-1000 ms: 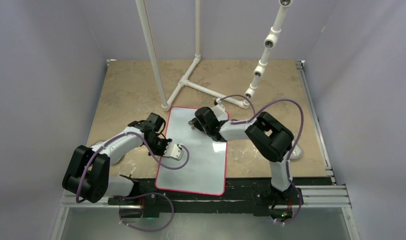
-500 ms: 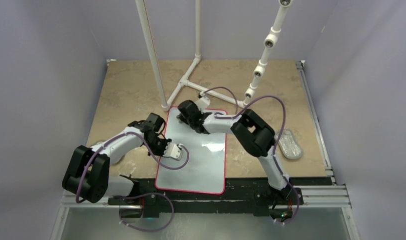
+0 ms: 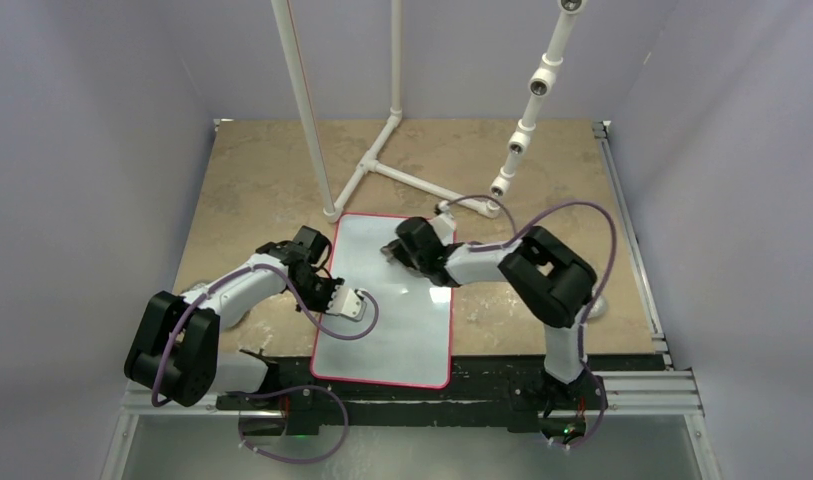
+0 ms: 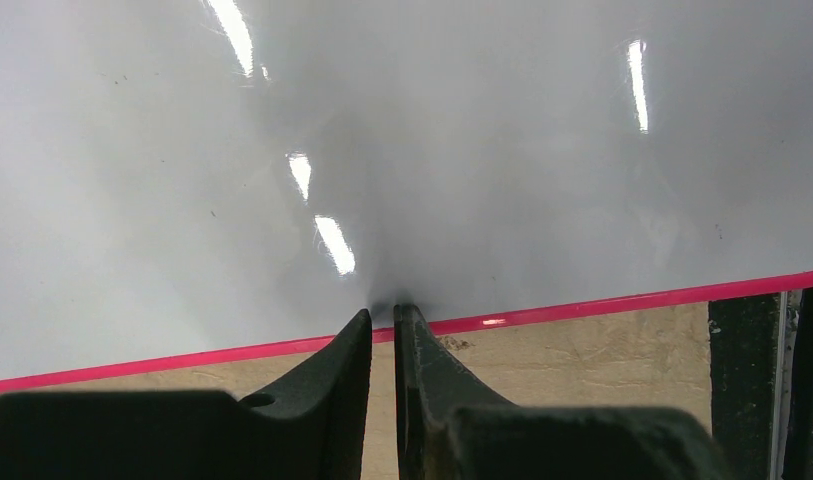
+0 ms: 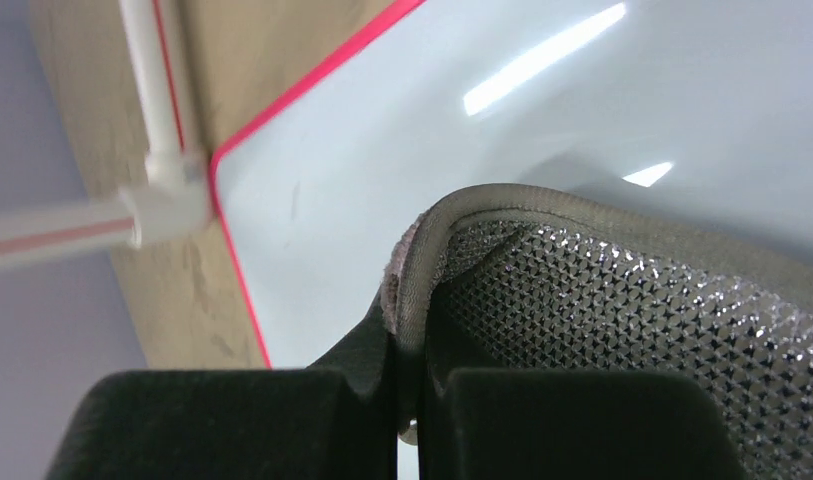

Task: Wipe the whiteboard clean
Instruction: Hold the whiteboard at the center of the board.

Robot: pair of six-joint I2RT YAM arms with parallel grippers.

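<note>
1. Right gripper (image 5: 406, 325) clamps the mesh pad (image 5: 622, 300), elbow bent, holding it against the far end of the whiteboard (image 3: 397, 340), which lies between the arms.
2. Left gripper (image 4: 384, 318), fingers almost together, seemingly pins the board's left edge.
3. White pipe frame (image 3: 380, 165) stands just beyond.

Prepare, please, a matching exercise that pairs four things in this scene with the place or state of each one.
Things:
1. whiteboard
2. left gripper
3. right gripper
4. white pipe frame

Places or states:
A. clamped on the silvery mesh pad
B. standing on the table beyond the board's far edge
C. lying flat, glossy, red-bordered
D. fingertips nearly together at the board's red edge

Pairs: 1-C, 2-D, 3-A, 4-B
</note>
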